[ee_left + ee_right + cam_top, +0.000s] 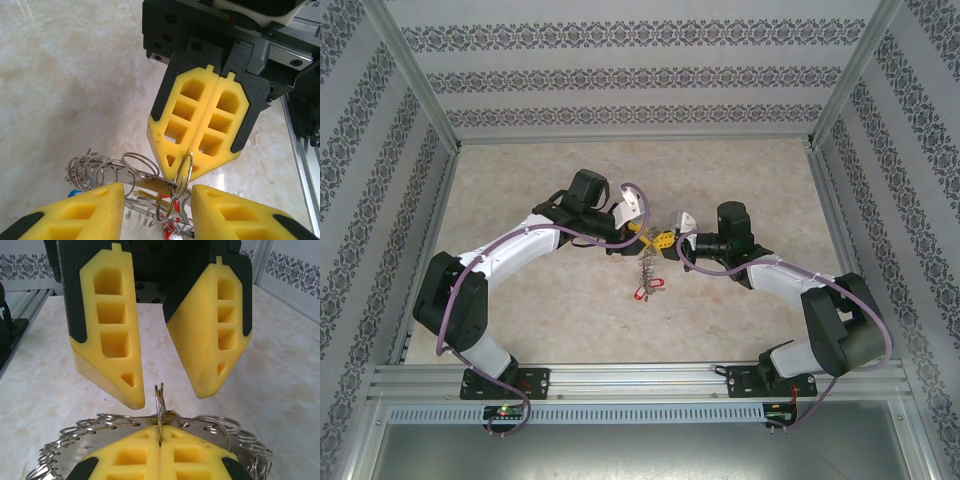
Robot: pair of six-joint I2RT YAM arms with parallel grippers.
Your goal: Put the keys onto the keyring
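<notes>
Ring (159, 405) tight in right claw (159, 436)

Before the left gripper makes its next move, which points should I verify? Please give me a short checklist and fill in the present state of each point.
1. Right gripper is shut on the thin ring: ok.
2. The thin ring stands upright out of that grip: ok.
3. Left gripper is open, with one finger on each side of the thin ring and apart from it: ok.
4. The keyring bunch hangs free of the table: cannot tell.
5. Which piece goes on next: cannot tell, the bunch is too tangled to sort.
</notes>
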